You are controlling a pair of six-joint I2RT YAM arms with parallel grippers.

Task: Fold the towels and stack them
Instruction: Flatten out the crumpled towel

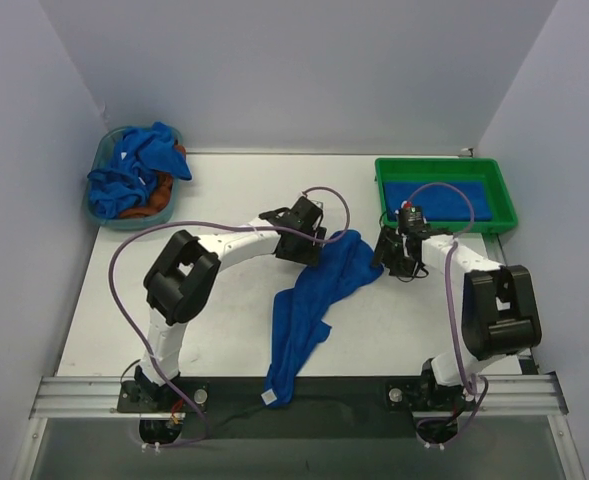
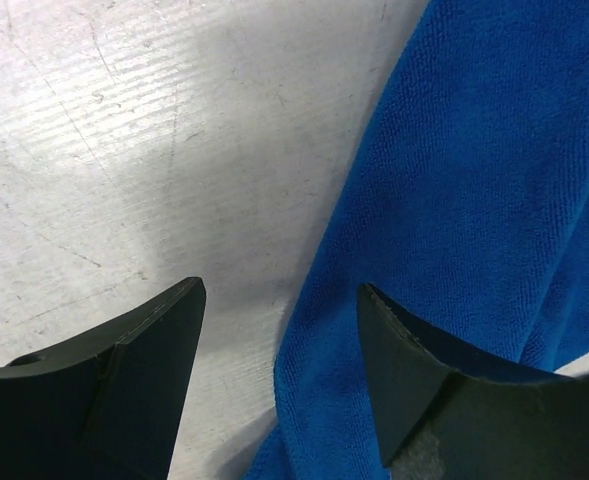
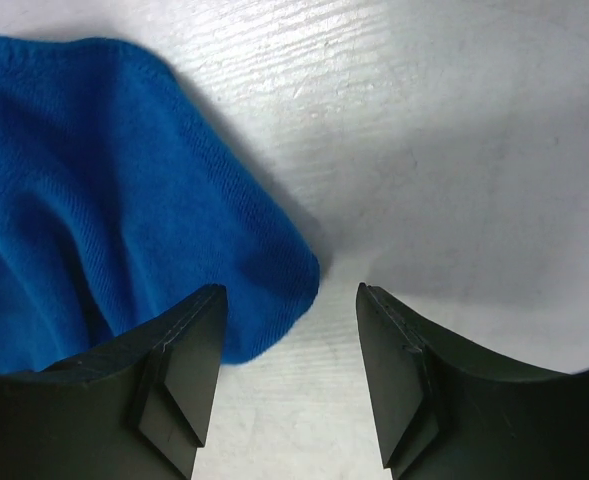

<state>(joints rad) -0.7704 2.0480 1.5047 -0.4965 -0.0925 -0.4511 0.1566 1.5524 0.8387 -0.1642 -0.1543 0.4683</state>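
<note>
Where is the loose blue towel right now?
In the top view the towel lies crumpled mid-table, its far end between the left gripper and right gripper, its tagged near end reaching past the table's front edge.

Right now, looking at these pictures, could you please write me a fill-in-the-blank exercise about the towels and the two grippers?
1. The flat towel lies inside the ____ tray.
2. The loose towel on the table carries a small ____ tag at its near end.
3. The left gripper and the right gripper both stand ____, holding nothing.

Missing words: green; white; open.
</note>
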